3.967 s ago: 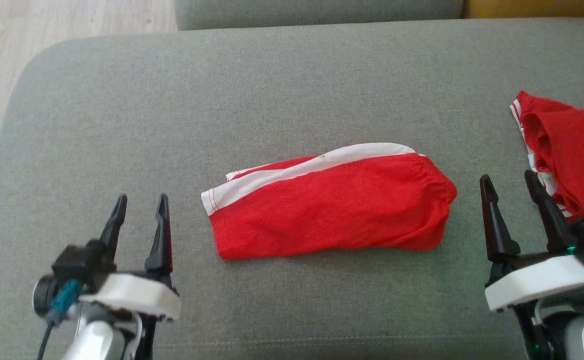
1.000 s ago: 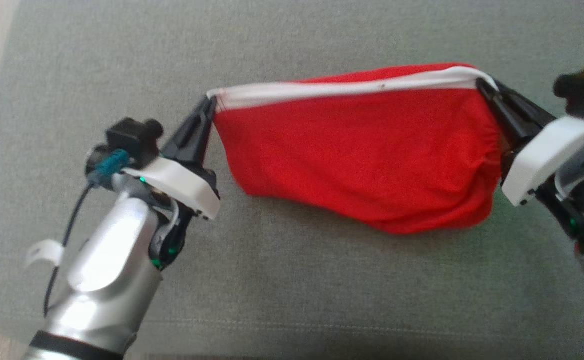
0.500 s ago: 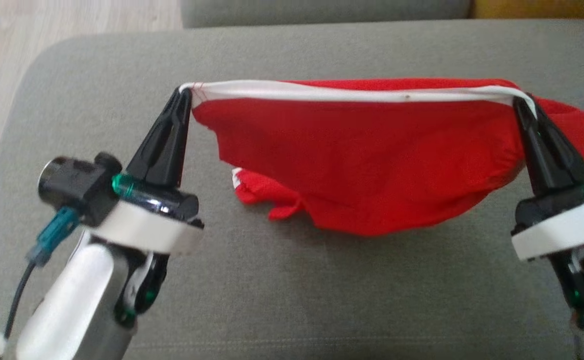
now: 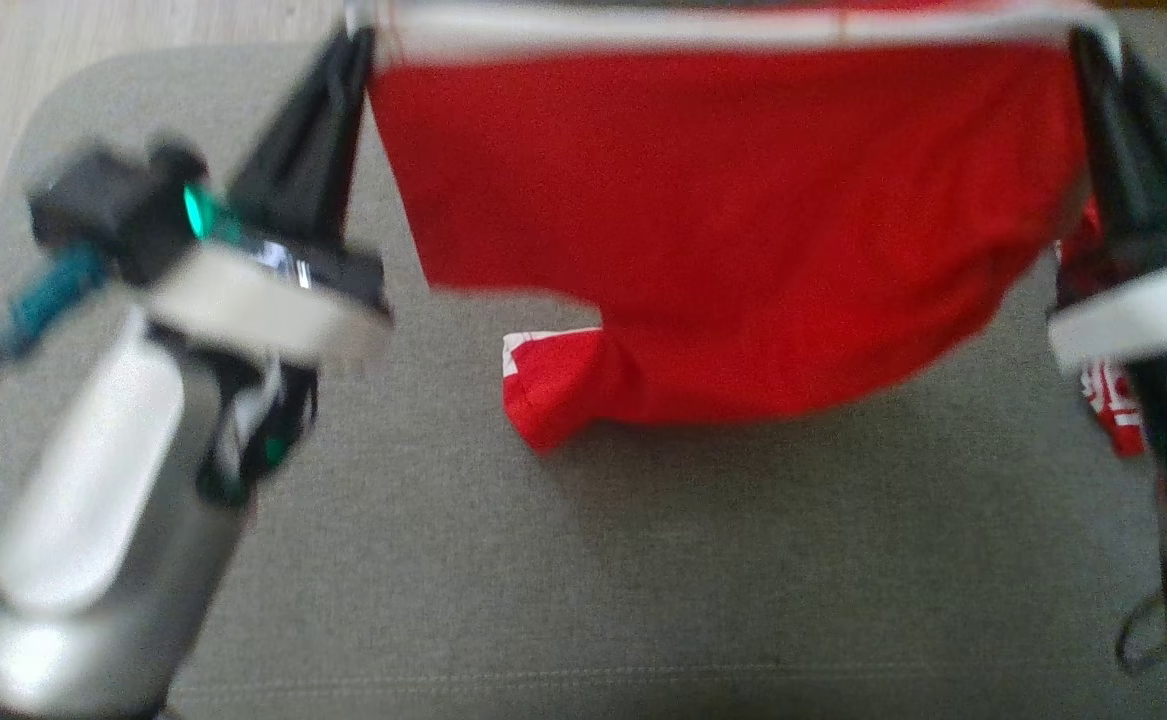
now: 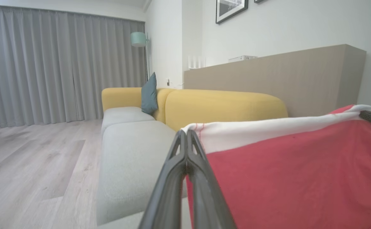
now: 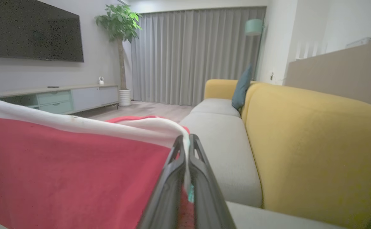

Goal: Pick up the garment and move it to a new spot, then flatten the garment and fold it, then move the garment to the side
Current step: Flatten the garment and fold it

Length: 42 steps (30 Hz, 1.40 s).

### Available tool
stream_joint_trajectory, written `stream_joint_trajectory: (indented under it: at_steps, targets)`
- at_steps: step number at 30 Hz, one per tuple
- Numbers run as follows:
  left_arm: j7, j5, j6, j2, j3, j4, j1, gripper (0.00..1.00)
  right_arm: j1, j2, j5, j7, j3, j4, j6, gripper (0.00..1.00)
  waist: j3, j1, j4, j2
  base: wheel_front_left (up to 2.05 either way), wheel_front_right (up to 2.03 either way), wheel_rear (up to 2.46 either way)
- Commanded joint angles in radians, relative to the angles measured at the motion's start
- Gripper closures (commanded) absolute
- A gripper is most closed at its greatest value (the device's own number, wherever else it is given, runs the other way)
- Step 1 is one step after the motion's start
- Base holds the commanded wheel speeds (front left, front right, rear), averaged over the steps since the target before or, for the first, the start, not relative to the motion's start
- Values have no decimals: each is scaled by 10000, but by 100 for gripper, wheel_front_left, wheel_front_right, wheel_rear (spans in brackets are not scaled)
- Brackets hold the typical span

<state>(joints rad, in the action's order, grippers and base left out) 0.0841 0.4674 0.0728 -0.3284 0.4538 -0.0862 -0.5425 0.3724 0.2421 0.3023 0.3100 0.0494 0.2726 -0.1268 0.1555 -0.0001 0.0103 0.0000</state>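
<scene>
The garment [image 4: 723, 220], red with a white band along its top edge, hangs stretched between my two grippers above the grey cushion [image 4: 643, 560]. My left gripper [image 4: 358, 40] is shut on the band's left corner. My right gripper [image 4: 1088, 35] is shut on its right corner. The cloth's lowest fold [image 4: 553, 390] hangs close to the cushion; contact is unclear. In the left wrist view the shut fingers [image 5: 185, 140] pinch the white band of the garment [image 5: 287, 171]. In the right wrist view the fingers [image 6: 185, 143] pinch the garment [image 6: 71, 165] the same way.
Another red cloth [image 4: 1108, 400] lies on the cushion at the right, behind my right arm. Wooden floor [image 4: 63, 30] shows past the cushion's left edge. A yellow sofa back [image 6: 315, 136] runs along the far side, and grey seat cushions [image 5: 131, 149] stretch away behind.
Both grippers have lifted the garment higher, so it hangs more freely with only its lowest fold near the cushion. Four seconds ago it lay flat and both grippers stood open beside it.
</scene>
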Motion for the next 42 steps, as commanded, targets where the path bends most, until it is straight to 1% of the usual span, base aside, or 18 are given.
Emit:
stream_joint_trajectory:
  at_steps: [1,5,6,9,12,16,18,20,24,27,30,33,37,42]
  targets:
    - [118,76,-146,-83,-576,322,-1130,100,949,208,173,-184,243,-135,-39,100,184,1,87,0,0,0,0]
    - [601,315,-547,434,-821,2556,-3031,100,3088,110,501,-807,676,-2031,-39,100,530,1,88,0,0,0,0]
    - [601,315,-547,434,-821,2556,-3031,100,3088,110,501,-807,676,-2031,-39,100,530,1,88,0,0,0,0]
    - [1075,335,-817,757,-964,4183,-4503,100,4702,-98,631,-1450,1024,-3618,-39,100,818,1,89,0,0,0,0]
    - [1462,237,-1074,968,-1089,5903,-5885,100,6190,-418,713,-2317,1419,-5375,-39,100,961,1,17,0,0,0,0]
    - [1727,105,-1266,1276,-1321,7785,-7267,100,7812,-1018,797,-3706,1850,-7654,-39,100,1135,1,-129,0,0,0,0]
    - [1762,66,-1334,1465,-1444,8484,-7619,100,8367,-1242,823,-4343,2072,-8788,-39,100,1229,1,-162,0,0,0,0]
    - [1770,-81,-1400,1620,-1543,8886,-7762,100,8788,-1425,814,-4843,2439,-9810,-39,100,1424,1,-177,0,0,0,0]
    - [1773,-277,-1516,1960,-1842,9474,-7409,100,9050,-1702,1162,-5327,3219,-11536,-39,100,1895,1,-147,0,0,0,0]
    - [1774,-368,-1663,2199,-1972,9929,-6840,100,8866,-1799,1393,-5542,3634,-12449,-39,100,2194,1,-84,0,0,0,0]
    - [1775,-483,-1758,2341,-2110,10275,-6251,100,8579,-1845,1542,-5662,3997,-12919,-39,100,2442,1,-56,0,0,0,0]
    - [1775,-679,-1820,2412,-2259,10291,-5640,100,8179,-1868,1732,-5706,4082,-12884,-39,100,2563,1,-70,0,0,0,0]
    - [1776,-1094,-1865,2506,-2433,9618,-4497,100,6974,-1762,1760,-5713,3786,-11813,-39,100,2468,1,-29,0,0,0,0]
    - [1776,-1579,-1925,2615,-2622,8100,-2451,100,4562,-1484,1415,-5715,3475,-10262,-39,100,2051,1,63,0,0,0,0]
